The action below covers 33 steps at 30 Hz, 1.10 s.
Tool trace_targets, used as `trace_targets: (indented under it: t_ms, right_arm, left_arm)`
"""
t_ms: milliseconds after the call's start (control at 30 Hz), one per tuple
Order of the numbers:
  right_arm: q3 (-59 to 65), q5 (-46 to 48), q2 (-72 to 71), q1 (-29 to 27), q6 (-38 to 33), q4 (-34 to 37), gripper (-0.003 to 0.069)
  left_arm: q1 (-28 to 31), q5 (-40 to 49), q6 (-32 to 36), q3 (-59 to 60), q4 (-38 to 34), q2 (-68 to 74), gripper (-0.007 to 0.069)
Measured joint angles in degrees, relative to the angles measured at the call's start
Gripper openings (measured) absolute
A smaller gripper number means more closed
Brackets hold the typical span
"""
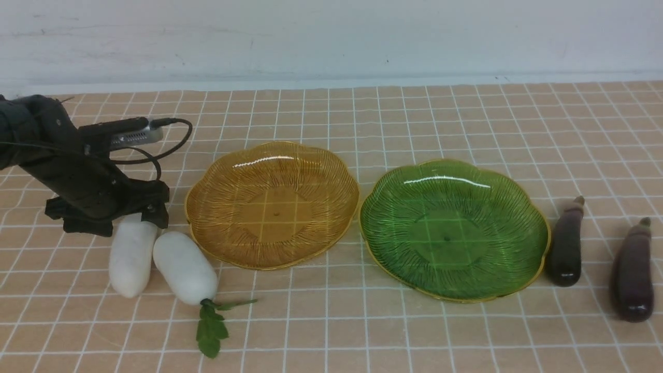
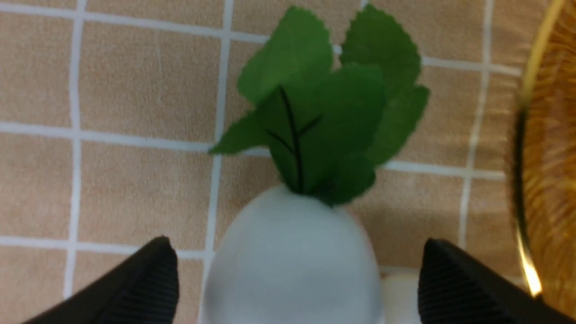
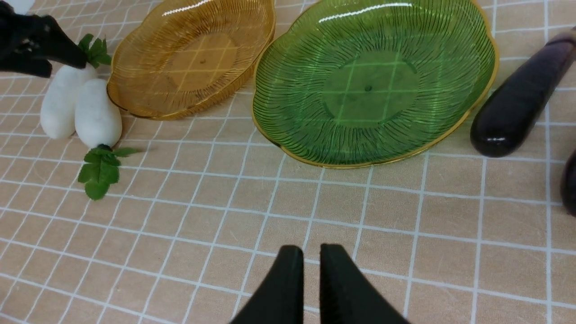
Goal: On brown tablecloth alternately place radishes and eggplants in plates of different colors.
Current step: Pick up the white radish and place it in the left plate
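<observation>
We judge this to be the opening step: picking up the first radish, with both plates empty. The left gripper (image 1: 124, 220) hangs with its jaws spread wide, straddling the leafy end of 1 radish (image 1: 130, 259). In the left wrist view the white body sits between the 2 fingers with a gap on either side, so nothing is gripped. Its leafy top (image 2: 324, 112) points ahead of the fingers. The second radish (image 1: 184, 267) lies against the first, just outside the jaw on the plate side. The amber plate (image 1: 272, 204) is next beyond it, near that same jaw. The green plate (image 1: 453, 228) is further off on that side, and the 2 eggplants (image 1: 565, 243) lie well apart from this gripper, past the green plate.

The right gripper (image 3: 309, 252) hovers over bare cloth with its jaws closed and empty. The green plate is ahead of it, and 1 eggplant is ahead on its outer side.

Next, we think the left jaws must close on the radish body without catching its neighbour, then lift and carry it sideways into a plate.

The brown tablecloth (image 1: 331, 321) lies flat, its white grid unbroken. Behind it stands a plain pale wall (image 1: 331, 36).
</observation>
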Motion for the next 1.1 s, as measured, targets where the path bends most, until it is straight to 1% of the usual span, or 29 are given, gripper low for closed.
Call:
trace_targets:
  t_ms: [100,133,167,267,333,400,500,533,567,633,700,800,867,900,933,967,1100]
  right_arm:
    - [0.0,0.0,0.0,0.0,-0.1,0.0,0.0047]
    - [0.0,0.0,0.0,0.0,-0.1,0.0,0.0047]
    - [0.0,0.0,0.0,0.0,-0.1,0.0,0.0047]
    - [0.0,0.0,0.0,0.0,-0.2,0.0,0.0047]
    - [0.0,0.0,0.0,0.0,-0.2,0.0,0.0047]
    - [0.0,0.0,0.0,0.0,-0.2,0.1,0.0047]
    - [0.0,0.0,0.0,0.0,-0.2,0.2,0.0047]
    - [0.0,0.0,0.0,0.0,-0.2,0.2,0.0047]
    - [0.0,0.0,0.0,0.0,-0.2,0.2,0.0047]
    - [0.0,0.0,0.0,0.0,-0.2,0.3,0.0047]
    - [0.0,0.0,0.0,0.0,-0.2,0.3,0.0047]
    - [0.0,-0.1,0.0,0.0,-0.2,0.3,0.0047]
    - [0.0,-0.1,0.0,0.0,-0.2,0.3,0.0047]
    - [0.0,-0.1,0.0,0.0,-0.2,0.3,0.0047]
    - [0.0,-0.1,0.0,0.0,-0.2,0.3,0.0047]
    - [0.0,-0.1,0.0,0.0,-0.2,0.3,0.0047]
    - [0.0,-0.1,0.0,0.0,-0.2,0.3,0.0047]
  left_arm:
    - [0.0,-1.0,0.0,-0.1,0.0,0.2,0.0669]
    - [0.0,-1.0,0.0,-0.2,0.0,0.9,0.0623]
    - [0.0,-1.0,0.0,-0.2,0.0,1.1,0.0619]
    - [0.0,-1.0,-1.1,-0.2,0.0,2.3,0.0523]
    - [0.0,-0.8,-3.0,-0.3,0.3,2.4,0.0442]
    - [0.1,-0.1,-4.7,-0.9,1.3,2.4,0.0405]
    - [0.3,2.7,-5.7,-2.9,2.8,2.4,0.0384]
    - [0.4,6.1,-6.1,-5.0,4.5,2.4,0.0376]
    - [0.4,6.6,-6.1,-5.3,4.7,2.4,0.0375]
    - [0.6,12.5,-6.2,-10.8,6.5,1.9,0.0373]
    - [0.5,14.9,-6.3,-13.7,5.8,1.1,0.0371]
    - [-0.4,17.5,-6.4,-18.2,1.8,-0.3,0.0371]
    - [-2.1,18.0,-5.8,-20.1,-2.2,-0.9,0.0370]
    - [-4.2,17.9,-4.7,-21.1,-5.3,-1.0,0.0369]
    - [-4.5,17.8,-4.5,-21.3,-5.8,-1.0,0.0369]
    - [-8.1,16.4,-1.9,-21.5,-9.2,-0.7,0.0369]
    - [-12.8,13.2,-1.5,-21.5,-10.3,1.4,0.0373]
